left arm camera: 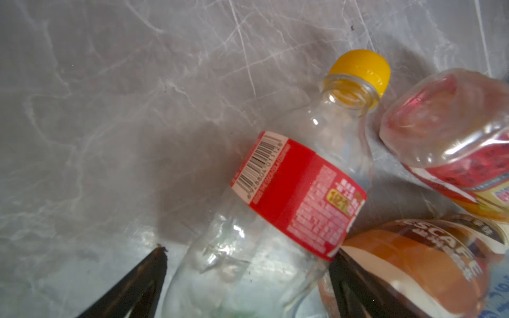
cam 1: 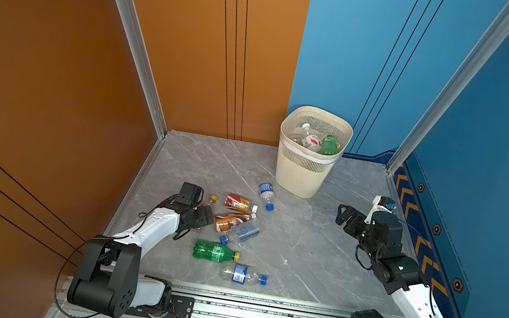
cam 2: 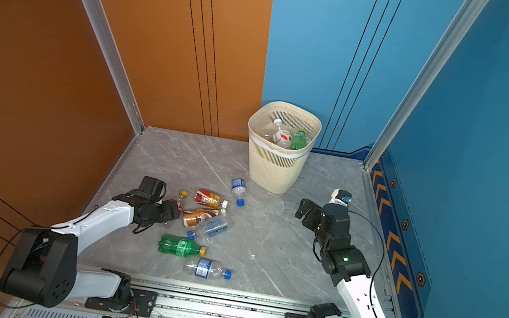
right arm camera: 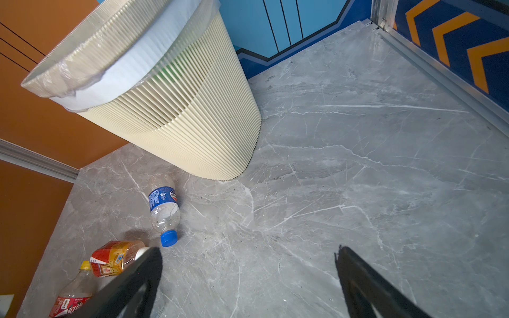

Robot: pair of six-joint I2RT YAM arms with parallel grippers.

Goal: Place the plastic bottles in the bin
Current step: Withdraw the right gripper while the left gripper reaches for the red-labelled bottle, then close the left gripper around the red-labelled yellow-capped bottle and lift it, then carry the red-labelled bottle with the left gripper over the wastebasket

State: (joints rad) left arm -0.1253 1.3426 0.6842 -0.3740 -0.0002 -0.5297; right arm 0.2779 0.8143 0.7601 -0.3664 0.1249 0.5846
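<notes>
Straddling the red-labelled yellow-capped bottle point(left arm camera: 297, 198), our left gripper point(left arm camera: 248, 253) stood spread; we saw our right gripper point(right arm camera: 248, 249) spread too, near the bin point(right arm camera: 179, 110).

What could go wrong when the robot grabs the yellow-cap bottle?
The left gripper stands open around the red-label bottle. One jaw sits right by the brown coffee bottle, so closing might pinch or shove that one. The smooth, clear bottle could also slip out on the way to the bin.

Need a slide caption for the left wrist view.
Left gripper open astride a yellow-capped, red-labelled bottle on grey marble, brown-labelled bottle alongside.
</notes>
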